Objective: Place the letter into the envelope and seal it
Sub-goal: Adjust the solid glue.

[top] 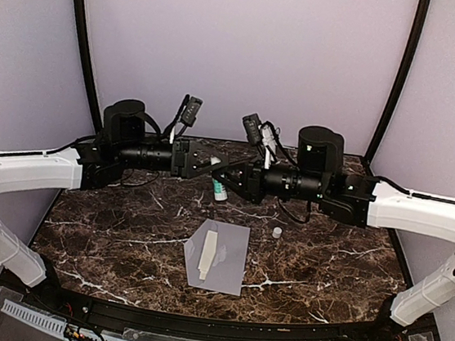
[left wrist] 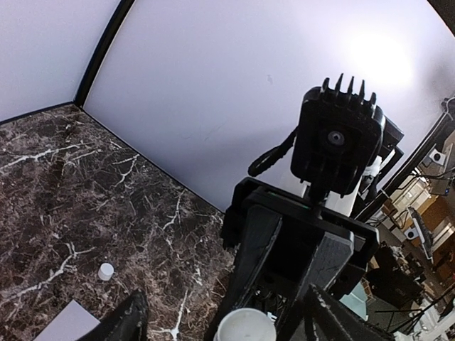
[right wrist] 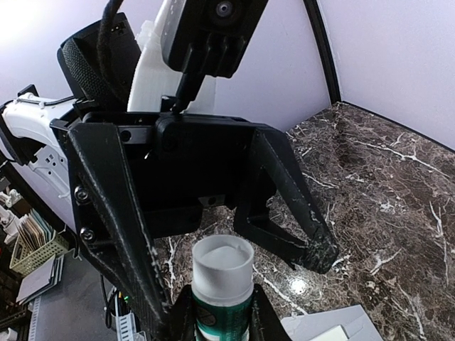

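The pale grey-lavender envelope (top: 229, 261) lies flat on the marble table, near the front centre. A cream folded letter (top: 209, 255) rests on its left part; whether it is tucked inside I cannot tell. Above the back of the table my right gripper (top: 228, 183) is shut on a green-and-white glue stick (right wrist: 222, 284) whose uncapped top points up. My left gripper (top: 212, 165) faces it, open, its fingers (right wrist: 298, 206) spread wide on either side of the stick's white end (left wrist: 245, 327). One corner of the envelope (right wrist: 334, 321) shows below the right gripper.
A small white cap (top: 276, 232) stands on the table right of the envelope, also seen as the cap (left wrist: 106, 271) from the left wrist. Pale walls and black corner posts close in the back and sides. Both arms meet over the rear centre.
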You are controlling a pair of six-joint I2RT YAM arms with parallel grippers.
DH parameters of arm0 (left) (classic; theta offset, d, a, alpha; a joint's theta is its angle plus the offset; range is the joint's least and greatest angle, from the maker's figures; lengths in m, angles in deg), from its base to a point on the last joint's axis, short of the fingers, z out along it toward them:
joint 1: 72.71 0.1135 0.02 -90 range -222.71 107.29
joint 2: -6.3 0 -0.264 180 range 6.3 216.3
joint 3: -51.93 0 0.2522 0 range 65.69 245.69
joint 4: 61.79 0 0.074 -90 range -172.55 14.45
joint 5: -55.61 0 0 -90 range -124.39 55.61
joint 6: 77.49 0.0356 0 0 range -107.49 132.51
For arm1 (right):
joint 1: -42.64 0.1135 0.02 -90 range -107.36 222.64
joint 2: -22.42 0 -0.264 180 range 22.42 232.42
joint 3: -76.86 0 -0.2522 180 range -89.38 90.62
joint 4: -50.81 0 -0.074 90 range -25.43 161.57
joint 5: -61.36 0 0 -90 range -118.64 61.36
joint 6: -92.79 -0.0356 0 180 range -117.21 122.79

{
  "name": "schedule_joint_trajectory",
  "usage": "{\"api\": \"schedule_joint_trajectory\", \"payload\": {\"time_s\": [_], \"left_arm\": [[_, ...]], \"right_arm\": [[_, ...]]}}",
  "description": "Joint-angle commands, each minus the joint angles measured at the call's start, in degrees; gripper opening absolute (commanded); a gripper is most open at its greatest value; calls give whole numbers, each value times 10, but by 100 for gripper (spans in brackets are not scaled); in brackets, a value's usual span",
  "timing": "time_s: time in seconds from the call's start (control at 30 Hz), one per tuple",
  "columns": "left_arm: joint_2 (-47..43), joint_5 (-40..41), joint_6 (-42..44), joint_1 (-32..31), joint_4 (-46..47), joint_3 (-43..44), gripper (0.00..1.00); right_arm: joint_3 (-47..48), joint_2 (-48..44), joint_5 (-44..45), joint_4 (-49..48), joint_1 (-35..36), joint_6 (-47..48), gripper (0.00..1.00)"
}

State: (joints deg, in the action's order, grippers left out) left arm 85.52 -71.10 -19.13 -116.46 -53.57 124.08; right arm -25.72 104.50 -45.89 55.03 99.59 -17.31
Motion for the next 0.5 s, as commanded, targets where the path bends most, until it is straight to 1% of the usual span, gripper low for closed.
{"api": "schedule_joint_trajectory", "payload": {"time_s": [0.0, 0.03, 0.13, 0.2, 0.3, 0.33, 0.43, 0.47], "left_arm": [[8, -22, -3, -4, 16, 20, 66], [9, -22, -4, -3, 16, 22, 60], [12, -27, -4, -4, 17, 24, 52], [15, -29, -7, -4, 17, 25, 44], [18, -31, -11, -6, 19, 24, 39], [18, -32, -13, -6, 20, 22, 35], [18, -32, -14, -7, 20, 22, 30], [18, -33, -15, -7, 20, 21, 26]], "right_arm": [[24, 7, -9, -8, -2, 10, 6], [25, 7, -7, -7, -2, 10, 5], [25, 6, -1, -6, -2, 11, 5], [25, 5, -1, -8, -2, 11, 5], [23, 5, 5, -8, -2, 10, 4], [23, 5, 8, -8, -2, 11, 4], [22, 3, 17, -7, -2, 12, 4], [21, 3, 19, -7, -2, 12, 4]]}}
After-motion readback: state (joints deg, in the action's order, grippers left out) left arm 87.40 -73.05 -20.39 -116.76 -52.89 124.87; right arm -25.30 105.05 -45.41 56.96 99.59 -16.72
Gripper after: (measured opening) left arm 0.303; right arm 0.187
